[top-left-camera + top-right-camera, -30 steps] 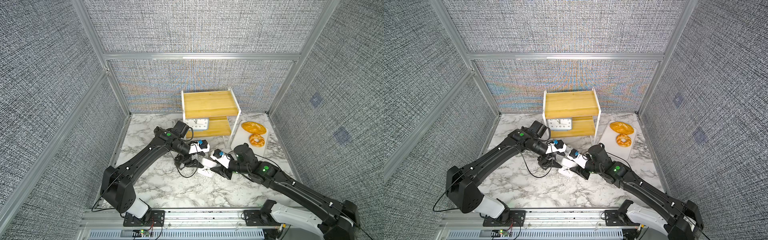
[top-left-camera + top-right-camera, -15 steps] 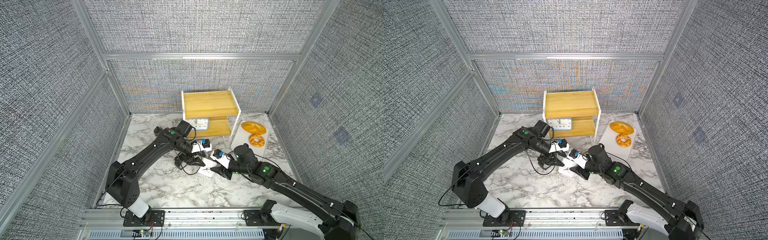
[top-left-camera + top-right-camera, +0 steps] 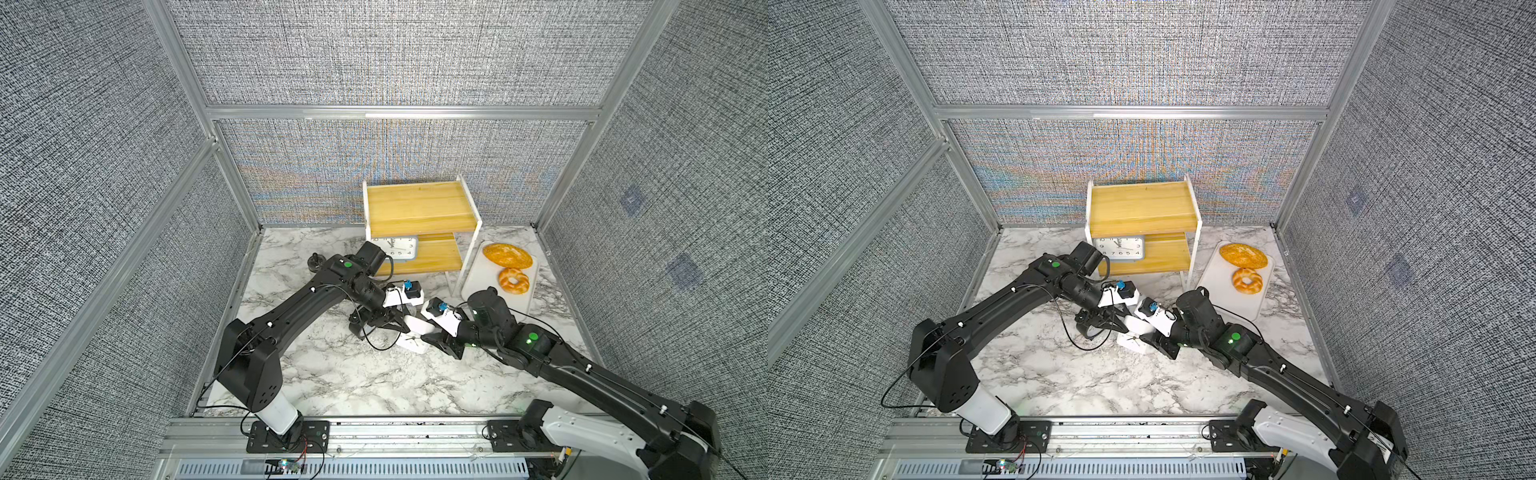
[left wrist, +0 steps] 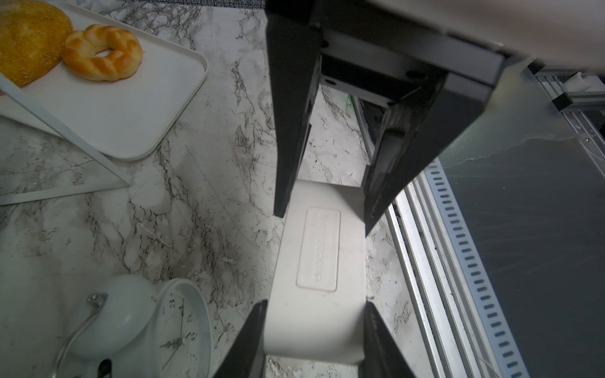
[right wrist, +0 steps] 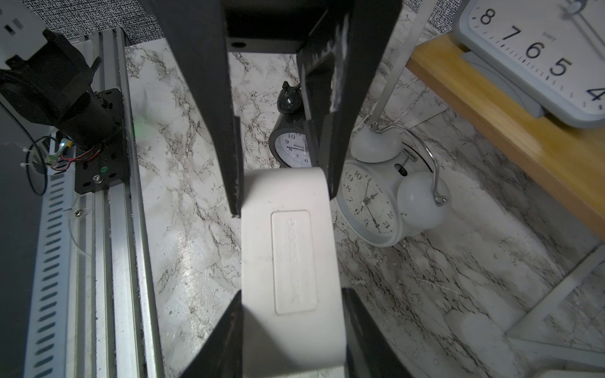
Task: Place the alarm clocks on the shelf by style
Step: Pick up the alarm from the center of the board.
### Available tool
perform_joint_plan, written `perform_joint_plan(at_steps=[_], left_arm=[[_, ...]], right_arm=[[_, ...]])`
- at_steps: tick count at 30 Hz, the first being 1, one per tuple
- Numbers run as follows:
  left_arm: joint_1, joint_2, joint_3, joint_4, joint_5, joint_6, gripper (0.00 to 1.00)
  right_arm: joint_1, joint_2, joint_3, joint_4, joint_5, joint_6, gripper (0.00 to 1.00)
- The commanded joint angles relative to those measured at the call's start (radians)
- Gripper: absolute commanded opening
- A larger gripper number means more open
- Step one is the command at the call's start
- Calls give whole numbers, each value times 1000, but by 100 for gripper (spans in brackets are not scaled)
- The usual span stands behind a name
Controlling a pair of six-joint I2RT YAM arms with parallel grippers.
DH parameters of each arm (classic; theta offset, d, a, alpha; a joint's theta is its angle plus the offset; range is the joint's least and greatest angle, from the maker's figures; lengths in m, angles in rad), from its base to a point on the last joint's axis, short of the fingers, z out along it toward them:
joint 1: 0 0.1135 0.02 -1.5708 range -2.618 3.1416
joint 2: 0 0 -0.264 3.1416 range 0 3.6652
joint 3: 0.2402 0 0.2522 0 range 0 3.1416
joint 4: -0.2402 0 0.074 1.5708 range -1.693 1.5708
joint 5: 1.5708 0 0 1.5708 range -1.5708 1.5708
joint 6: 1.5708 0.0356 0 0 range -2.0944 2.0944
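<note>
Left gripper [image 4: 314,306] narrowed onto small white clock [image 3: 412,341], right gripper [image 5: 293,294] gripping too; label [image 5: 294,261] illegible.

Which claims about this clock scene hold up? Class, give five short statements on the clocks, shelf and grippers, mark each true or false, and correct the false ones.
1. The grey-blue rounded rectangular clock stands on the lower yellow board of the two-tier shelf. True.
2. The shelf's top board carries a clock. False: it is bare.
3. The white round twin-bell clock sits on the white tray. False: it rests on the marble table.
4. The left gripper and right gripper both clamp the small white square clock. True.
5. The black round twin-bell clock is on the shelf. False: it is on the table.
</note>
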Motion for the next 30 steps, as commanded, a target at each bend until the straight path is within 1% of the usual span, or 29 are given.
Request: perform_joint_plan(at_steps=[1, 2, 3, 4, 6, 7, 8, 9, 11, 14, 16, 18, 21, 24, 26, 30], left_arm=[[0, 3, 19, -14, 15, -44, 25], [0, 0, 23, -14, 16, -49, 22], [0, -2, 25, -8, 16, -61, 20], [0, -8, 29, 0, 13, -81, 19], [0, -26, 28, 26, 7, -124, 15], [0, -43, 26, 51, -11, -164, 15], [1, -62, 22, 76, -24, -196, 14], [3, -81, 10, 105, -30, -222, 14], [2, -142, -50, 225, -48, -316, 12], [4, -235, -144, 448, -72, -471, 11], [3, -272, -185, 564, -77, -579, 10], [3, -288, -207, 657, -99, -702, 6], [1, -295, -216, 717, -189, -857, 3], [-1, -313, -262, 789, -254, -965, 2], [-9, -331, -301, 854, -297, -1025, 1], [-33, -343, -324, 868, -405, -1100, 0]], right_arm=[[1, 0, 3, 25, 31, 5, 30], [2, -3, 0, 33, 40, 10, 31], [2, -5, -3, 41, 50, 14, 34], [1, -8, -8, 49, 60, 18, 40], [1, -21, -15, 68, 84, 30, 59], [0, -31, -23, 84, 104, 41, 67], [2, -45, -35, 107, 132, 49, 73], [1, -62, -45, 128, 155, 59, 76], [-1, -109, -81, 189, 210, 89, 82], [-5, -187, -137, 281, 251, 120, 87], [-6, -229, -175, 356, 279, 140, 91], [-7, -263, -211, 425, 291, 158, 95], [-5, -284, -248, 508, 340, 216, 99], [-6, -271, -272, 590, 379, 279, 99], [-3, -252, -285, 637, 398, 315, 99], [5, -219, -297, 683, 439, 329, 99]])
